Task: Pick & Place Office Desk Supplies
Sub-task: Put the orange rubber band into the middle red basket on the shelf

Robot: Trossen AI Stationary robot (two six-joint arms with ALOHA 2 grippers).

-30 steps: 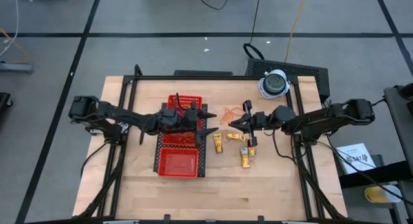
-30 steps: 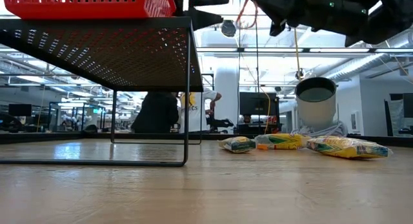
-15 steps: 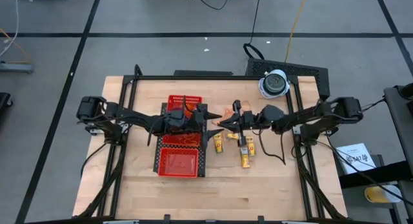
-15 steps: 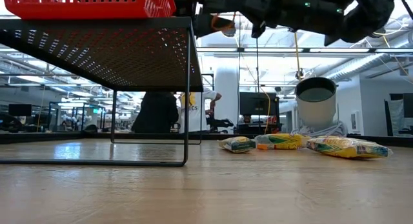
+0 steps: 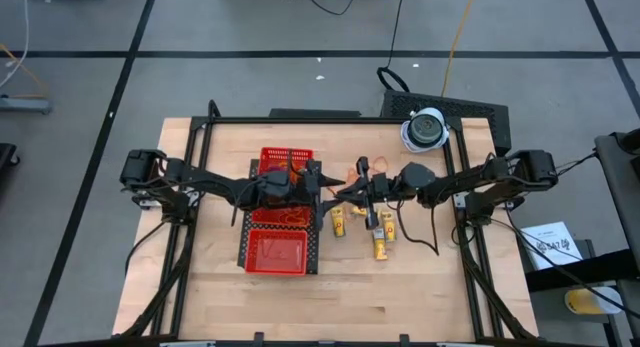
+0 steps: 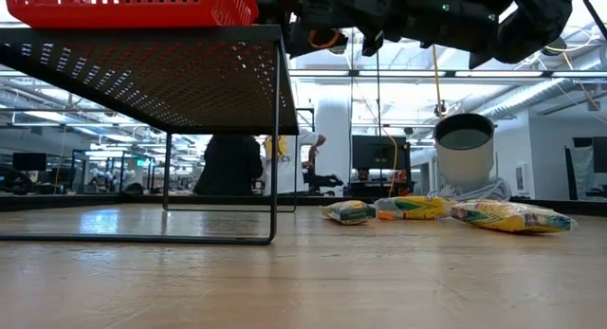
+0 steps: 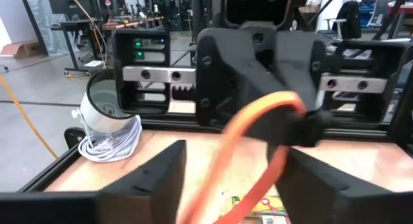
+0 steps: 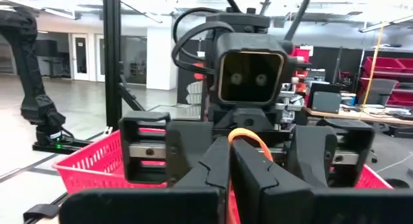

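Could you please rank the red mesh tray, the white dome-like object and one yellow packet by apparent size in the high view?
1. Red mesh tray, clearly largest.
2. White dome-like object.
3. Yellow packet, smallest, both shorter and narrower than the dome, so the gap is clear.

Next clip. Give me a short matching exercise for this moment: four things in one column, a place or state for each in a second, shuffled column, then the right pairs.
Things:
1. orange rubber band
2. red tray
3. yellow packets
4. white dome

Places or states:
A. lying flat on the bare wood, under the right arm
B. at the far right corner of the table
C. pinched in the shut right tool, facing the left tool
D. raised on a black stand, on the left arm's side

Pairs: 1-C, 2-D, 3-A, 4-B
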